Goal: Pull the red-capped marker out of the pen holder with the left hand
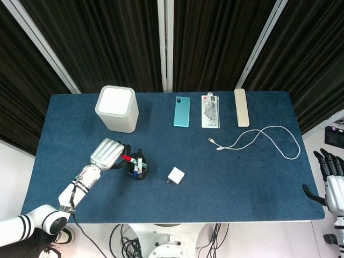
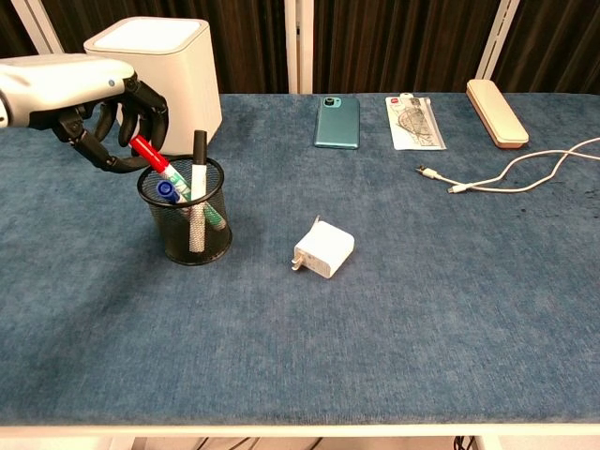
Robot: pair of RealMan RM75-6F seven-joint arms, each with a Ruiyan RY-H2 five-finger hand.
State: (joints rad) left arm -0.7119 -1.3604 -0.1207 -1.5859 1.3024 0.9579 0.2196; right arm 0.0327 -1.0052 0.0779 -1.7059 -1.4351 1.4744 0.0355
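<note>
The left hand is right at the black mesh cup. Its dark fingers curl around the red cap of the marker, but I cannot tell if they squeeze it. The marker leans in the cup with other pens. The right hand hangs off the table's right edge, fingers apart, holding nothing. A white plug lies near the cup.

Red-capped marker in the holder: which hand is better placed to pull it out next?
Left. The left hand has its fingers curled at the red-capped marker in the pen holder. The right hand hangs off the table's far edge.
</note>
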